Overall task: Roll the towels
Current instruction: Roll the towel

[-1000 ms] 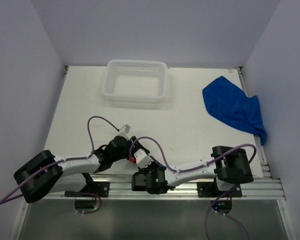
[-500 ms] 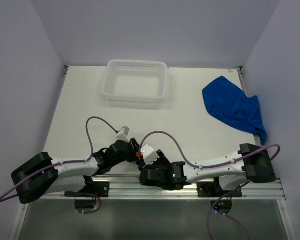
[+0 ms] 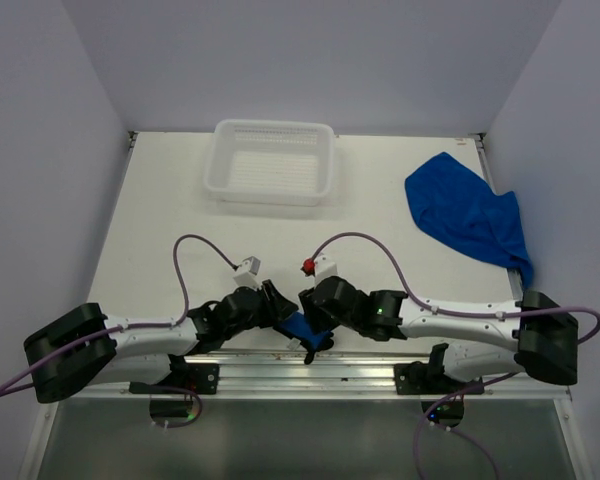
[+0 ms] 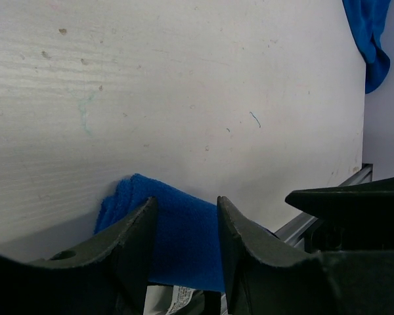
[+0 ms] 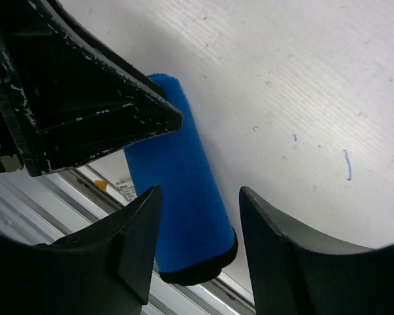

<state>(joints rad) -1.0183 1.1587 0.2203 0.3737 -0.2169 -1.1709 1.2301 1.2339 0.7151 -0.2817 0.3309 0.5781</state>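
Note:
One towel is a tight blue roll lying at the table's near edge, by the metal rail. My left gripper reaches in from the left and is shut on the roll, which fills the gap at that gripper. From the right, my right gripper stands open over the roll's near end. At the right gripper a gap shows between the cloth and one finger. The second towel lies crumpled at the far right, draped over the table edge.
A white plastic basket stands at the back, left of centre. An aluminium rail runs along the near edge under both arms. Purple cables arch above each wrist. A white care label pokes out beneath the roll.
My right arm has swung out to the right and its gripper has come up beside the roll and opened. The blue roll now shows between the grippers. The left arm has barely moved.

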